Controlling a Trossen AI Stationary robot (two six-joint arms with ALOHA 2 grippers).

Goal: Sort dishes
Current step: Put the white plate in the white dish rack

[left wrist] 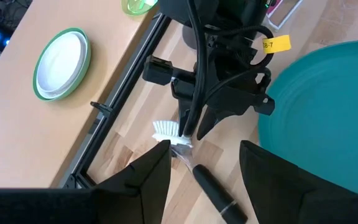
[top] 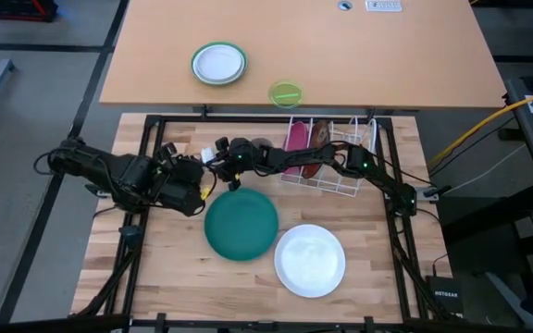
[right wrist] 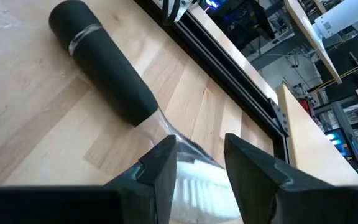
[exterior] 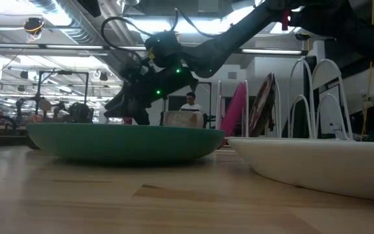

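A dish brush with a black handle [right wrist: 104, 74] and white bristles [left wrist: 164, 129] lies on the table, far of the teal-green plate [top: 241, 225]. My right gripper [right wrist: 199, 163] reaches across from the right and is part open above the brush's head. My left gripper [left wrist: 204, 167] is open and empty, hovering over the brush's handle [left wrist: 215, 190], beside the teal plate's rim. The plain white plate [top: 310, 260] lies flat to the right of the teal one. The pink plate [top: 296, 139] and the dark red patterned plate [top: 318, 139] stand on edge in the wire rack [top: 336, 180]. My right gripper has nothing between its two fingers. The fingers [left wrist: 188, 127] come in at a low slant, pointing more sideways than down, across the brush. The handle lies on the table.
A small white plate with a green rim [top: 218, 63] and a small lime-green bowl [top: 286, 93] sit on the far tabletop beyond a black frame rail [left wrist: 126, 81]. The two arms stand close together over the brush. A person sits in the room behind [exterior: 190, 101].
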